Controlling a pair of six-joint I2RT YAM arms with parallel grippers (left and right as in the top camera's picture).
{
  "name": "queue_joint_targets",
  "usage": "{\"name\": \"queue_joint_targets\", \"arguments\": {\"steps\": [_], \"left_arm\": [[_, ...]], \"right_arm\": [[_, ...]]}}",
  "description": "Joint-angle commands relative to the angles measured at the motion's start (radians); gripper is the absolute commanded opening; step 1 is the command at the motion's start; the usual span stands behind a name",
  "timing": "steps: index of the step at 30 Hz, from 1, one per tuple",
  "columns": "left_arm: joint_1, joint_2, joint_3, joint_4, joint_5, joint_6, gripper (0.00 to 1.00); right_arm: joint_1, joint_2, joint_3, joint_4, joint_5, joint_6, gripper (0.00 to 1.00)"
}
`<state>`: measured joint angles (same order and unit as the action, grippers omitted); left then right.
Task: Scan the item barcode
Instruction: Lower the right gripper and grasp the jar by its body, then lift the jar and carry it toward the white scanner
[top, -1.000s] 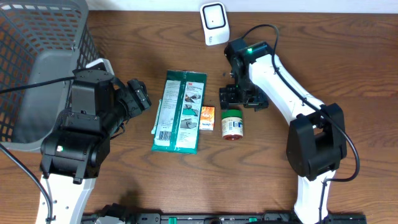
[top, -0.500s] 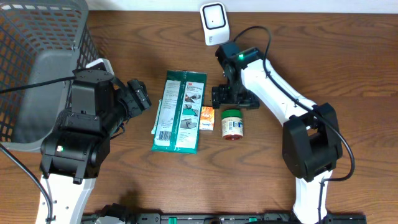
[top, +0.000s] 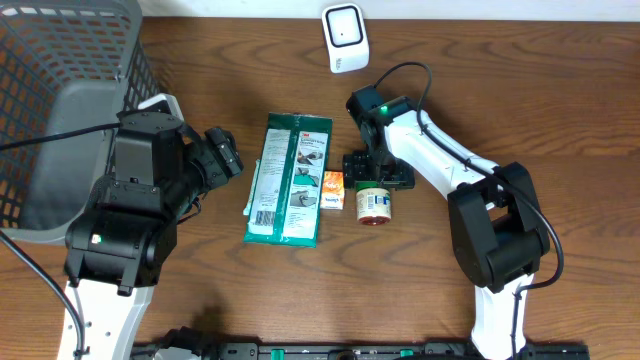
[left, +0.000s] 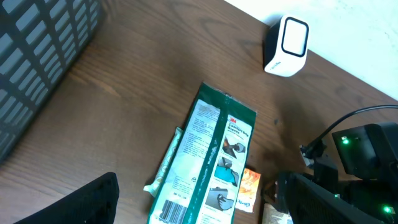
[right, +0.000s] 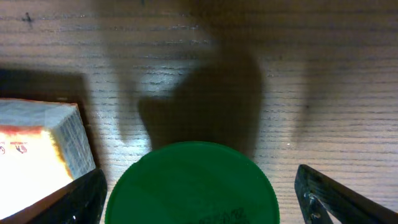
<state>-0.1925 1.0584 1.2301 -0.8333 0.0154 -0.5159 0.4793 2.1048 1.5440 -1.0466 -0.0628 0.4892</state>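
At frame center, our right gripper (right: 200, 177), jaws apart, hangs over the green-lidded jar (top: 375, 205); our left gripper (left: 198, 182) gapes too.

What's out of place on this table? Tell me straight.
Nothing looks spilled or damaged. Only the green-lidded jar stands out: it stands upright beside the orange box, lid up, with the open right gripper over its lid.
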Motion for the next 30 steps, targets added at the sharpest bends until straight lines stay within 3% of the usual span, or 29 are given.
{"name": "queue_joint_targets", "arguments": {"steps": [1,19,23,27,30], "left_arm": [[0.003,-0.001,0.016,-0.001,-0.017,0.018,0.86],[0.003,-0.001,0.016,-0.001,-0.017,0.018,0.86],[0.003,-0.001,0.016,-0.001,-0.017,0.018,0.86],[0.003,-0.001,0.016,-0.001,-0.017,0.018,0.86],[0.003,0.000,0.016,-0.001,-0.017,0.018,0.86]], "right_arm": [[0.013,0.013,-0.005,0.008,0.008,0.012,0.88],[0.017,0.013,-0.006,-0.002,0.009,0.011,0.78],[0.018,0.013,-0.005,0.011,0.010,0.011,0.72],[0.015,0.012,-0.005,0.011,0.010,0.011,0.59],[0.005,0.012,0.006,-0.005,0.009,0.010,0.59]]}}
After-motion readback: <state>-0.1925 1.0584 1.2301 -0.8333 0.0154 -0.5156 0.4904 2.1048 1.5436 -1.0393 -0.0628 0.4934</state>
